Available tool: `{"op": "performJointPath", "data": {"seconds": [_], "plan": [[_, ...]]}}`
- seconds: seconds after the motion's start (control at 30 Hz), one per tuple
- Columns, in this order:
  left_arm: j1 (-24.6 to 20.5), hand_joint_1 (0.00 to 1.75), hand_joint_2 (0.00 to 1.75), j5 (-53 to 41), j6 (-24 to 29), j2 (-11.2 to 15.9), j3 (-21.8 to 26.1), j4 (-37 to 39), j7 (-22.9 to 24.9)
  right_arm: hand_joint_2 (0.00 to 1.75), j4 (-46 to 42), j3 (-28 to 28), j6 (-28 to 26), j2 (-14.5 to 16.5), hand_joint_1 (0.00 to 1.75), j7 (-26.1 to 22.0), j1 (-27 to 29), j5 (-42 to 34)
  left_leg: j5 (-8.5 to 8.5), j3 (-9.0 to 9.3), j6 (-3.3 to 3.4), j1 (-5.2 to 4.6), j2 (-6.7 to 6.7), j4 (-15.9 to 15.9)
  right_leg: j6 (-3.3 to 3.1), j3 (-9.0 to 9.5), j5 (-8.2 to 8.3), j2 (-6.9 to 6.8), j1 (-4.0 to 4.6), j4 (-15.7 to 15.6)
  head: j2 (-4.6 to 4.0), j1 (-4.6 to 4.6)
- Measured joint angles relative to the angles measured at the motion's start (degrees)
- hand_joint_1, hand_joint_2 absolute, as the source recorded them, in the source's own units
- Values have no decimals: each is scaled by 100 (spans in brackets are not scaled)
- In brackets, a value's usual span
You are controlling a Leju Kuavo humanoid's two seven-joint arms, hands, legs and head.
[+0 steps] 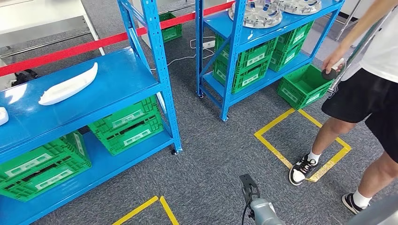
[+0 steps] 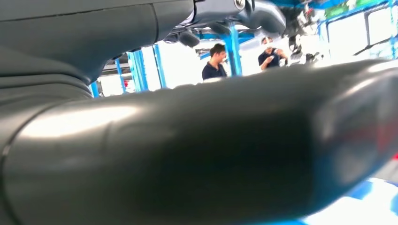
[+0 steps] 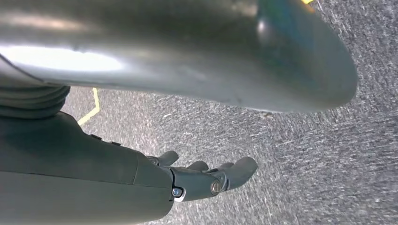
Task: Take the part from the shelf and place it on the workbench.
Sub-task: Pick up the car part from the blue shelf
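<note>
On blue shelf (image 1: 117, 79), white part (image 1: 69, 84), well apart from right hand (image 3: 206, 176)

Grey carpet floor (image 1: 211, 150) w/ yellow tape squares (image 1: 300, 143); blue steel racks (image 1: 159, 70), green crates (image 1: 126, 126), red barrier tape (image 1: 94, 44).

Thick grey thumb (image 2: 197, 154), blue shelving (image 2: 136, 70) behind

Bright, even overhead light in the head view; soft shadows under the shelf (image 1: 70, 98). Both wrist views are blurred up close (glare streaks on grey covers).
</note>
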Motion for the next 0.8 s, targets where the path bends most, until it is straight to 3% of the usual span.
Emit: {"op": "performJointPath", "data": {"seconds": [0.07,0.13,0.23,0.27,0.3,0.33,0.4,0.47,0.57,0.63,0.73,0.77,0.8], "plan": [[6,0,0,0,10,32,1,-9,5,0,0,4,6,2,0,-2,-5,4,13,60,77,6,-13,-22,59,3,-13,-16,-1,40,0,1],[-7,0,0,9,22,66,1,-21,16,0,0,16,16,5,0,-39,-23,33,-10,137,144,27,-23,-46,97,-129,-73,-37,-6,342,0,3],[40,0,0,87,40,171,7,-17,61,0,0,60,28,-16,0,-111,-43,108,-88,205,206,21,-23,-47,142,-768,-437,-55,-9,1381,0,13],[96,0,0,120,61,217,12,-10,81,0,0,77,34,-27,0,-114,-41,125,-123,229,208,17,-23,-37,152,-958,-511,-56,-9,1616,0,12],[160,0,0,147,94,260,18,-5,101,0,0,92,43,-37,0,-108,-39,140,-163,260,203,16,-23,-21,155,-1059,-477,-57,-9,1663,0,13],[217,0,0,161,132,290,21,-2,119,0,0,102,51,-44,0,-93,-39,149,-209,295,193,18,-23,3,152,-1049,-314,-58,-11,1492,0,13],[280,0,0,168,196,320,24,1,161,0,1,112,63,-59,0,-58,-41,156,-311,361,156,25,-28,60,132,-805,158,-66,-13,753,0,11],[297,0,0,167,215,329,27,3,203,0,2,114,66,-66,0,-25,-49,156,-383,380,90,22,-47,97,85,-624,335,-72,9,231,0,7],[326,0,0,164,216,346,30,-1,224,0,2,115,68,-66,0,8,-48,156,-404,391,-32,14,-76,128,-22,-547,320,-72,22,132,0,13],[328,0,0,149,213,358,29,-7,230,0,2,115,68,-66,0,20,-58,145,-479,318,-85,24,-62,325,-91,-459,310,-67,6,104,0,6],[316,0,0,115,175,366,29,-2,261,0,2,111,66,-66,0,59,-57,107,-846,-233,-141,42,-29,1292,-154,-351,244,-54,-3,87,0,-9],[326,0,0,110,155,364,29,3,266,0,2,109,70,-66,0,69,-53,93,-926,-438,-154,47,-25,1578,-159,-324,214,-49,-2,89,0,-10],[339,0,0,109,133,363,29,7,265,0,2,107,79,-66,0,74,-50,81,-904,-564,-156,49,-22,1689,-157,-291,182,-44,-2,92,0,-10]]}}
